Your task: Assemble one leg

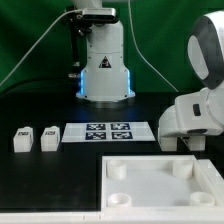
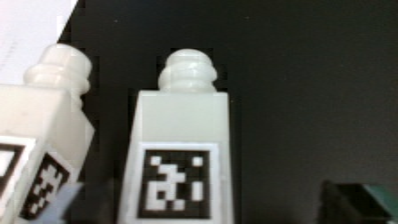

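Note:
In the wrist view two white legs lie side by side on the black table, round peg ends pointing the same way. The middle leg (image 2: 178, 140) shows its black-and-white tag face up. The second leg (image 2: 45, 120) is cut off by the picture's edge. My gripper (image 2: 205, 205) is open over the tagged end of the middle leg, dark fingertips (image 2: 365, 200) on either side and apart from it. In the exterior view the gripper (image 1: 183, 143) is low at the right, and the arm hides what is under it.
Two more small white legs (image 1: 22, 138) (image 1: 49, 137) lie at the exterior view's left. The marker board (image 1: 110, 132) lies in the middle. The large white square tray-like piece (image 1: 165, 180) with round corner sockets lies at the front right. A white robot base (image 1: 105, 70) stands behind.

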Controlling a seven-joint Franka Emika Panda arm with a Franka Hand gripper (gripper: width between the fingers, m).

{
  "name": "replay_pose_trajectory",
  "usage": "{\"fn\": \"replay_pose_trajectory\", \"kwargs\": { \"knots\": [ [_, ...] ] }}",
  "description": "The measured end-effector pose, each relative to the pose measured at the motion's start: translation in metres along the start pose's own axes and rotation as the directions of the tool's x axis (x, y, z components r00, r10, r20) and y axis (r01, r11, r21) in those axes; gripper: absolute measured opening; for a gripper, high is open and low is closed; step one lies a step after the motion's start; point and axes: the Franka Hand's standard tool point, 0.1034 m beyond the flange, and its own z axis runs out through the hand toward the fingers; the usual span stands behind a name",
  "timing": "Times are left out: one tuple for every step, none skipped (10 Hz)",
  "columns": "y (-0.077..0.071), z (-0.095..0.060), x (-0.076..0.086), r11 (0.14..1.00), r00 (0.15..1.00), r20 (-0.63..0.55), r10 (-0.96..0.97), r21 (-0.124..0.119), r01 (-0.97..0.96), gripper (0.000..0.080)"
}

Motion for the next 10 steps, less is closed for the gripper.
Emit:
{"fn": "replay_pose_trajectory", "kwargs": {
  "knots": [
    [0.0000,0.0001,0.0000,1.000,1.000,0.000,0.000,0.000,0.000,0.0436],
    [0.0000,0.0002,0.0000,1.000,1.000,0.000,0.000,0.000,0.000,0.0436],
    [0.0000,0.0002,0.0001,1.000,1.000,0.000,-0.001,0.000,0.001,0.0288],
    [0.0000,0.0002,0.0001,1.000,1.000,0.000,-0.001,0.000,0.001,0.0290],
    [0.0000,0.0002,0.0001,1.000,1.000,0.000,-0.001,0.000,0.001,0.0290],
    [0.0000,0.0002,0.0001,1.000,1.000,0.000,-0.001,0.000,0.001,0.0290],
    [0.0000,0.0002,0.0001,1.000,1.000,0.000,-0.001,0.000,0.001,0.0290],
    [0.0000,0.0002,0.0001,1.000,1.000,0.000,-0.001,0.000,0.001,0.0290],
    [0.0000,0.0002,0.0001,1.000,1.000,0.000,-0.001,0.000,0.001,0.0290],
    [0.0000,0.0002,0.0001,1.000,1.000,0.000,-0.001,0.000,0.001,0.0291]
  ]
}}
